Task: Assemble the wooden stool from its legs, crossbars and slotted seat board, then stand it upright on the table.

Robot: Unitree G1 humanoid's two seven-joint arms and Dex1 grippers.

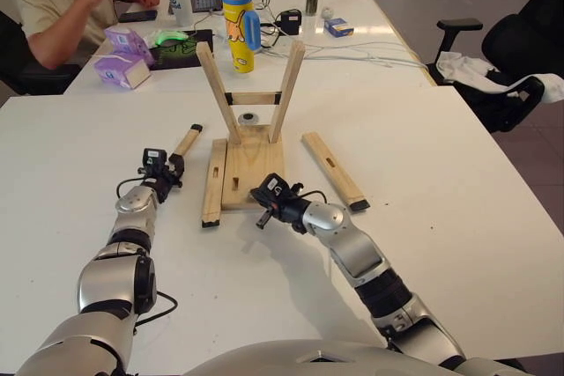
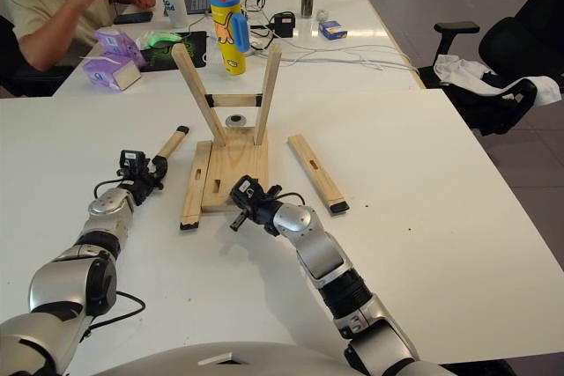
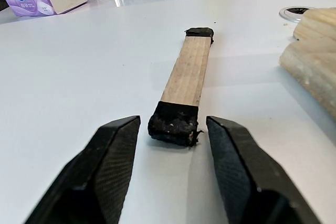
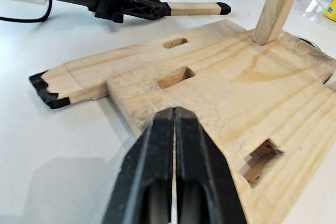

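"2 upright legs [image 1: 216,85] stand in the slotted seat board [image 1: 242,178], head view, joined by 1 fitted crossbar [image 1: 254,98]. The board lies flat mid-table. 2 more legs lie loose: the left loose leg [image 1: 211,184] against the board's left edge, the right loose leg [image 1: 333,170] apart on its right."

"Left wrist view?"

"Left gripper [image 3: 172,124] has its fingers spread, straddling the near end of the short loose crossbar [image 3: 186,72] (no contact confirmed)."

"Right wrist view?"

"Right gripper [image 4: 173,111] has its fingers pressed together, holding nothing, tip at the board's near edge."

"Risks?"

"Judged: a grip on that capped end alone could let the bar pivot or slip. The right tip could nudge the board and tilt the standing legs."

"Surface, room?"

"Smooth white table [image 1: 458,173], likely slippery, with a cable port [image 1: 247,117] behind the board. The far table carries a yellow tumbler [image 1: 238,33] and tissue packs [image 1: 123,63]. An office chair [image 1: 520,50] stands to the right."
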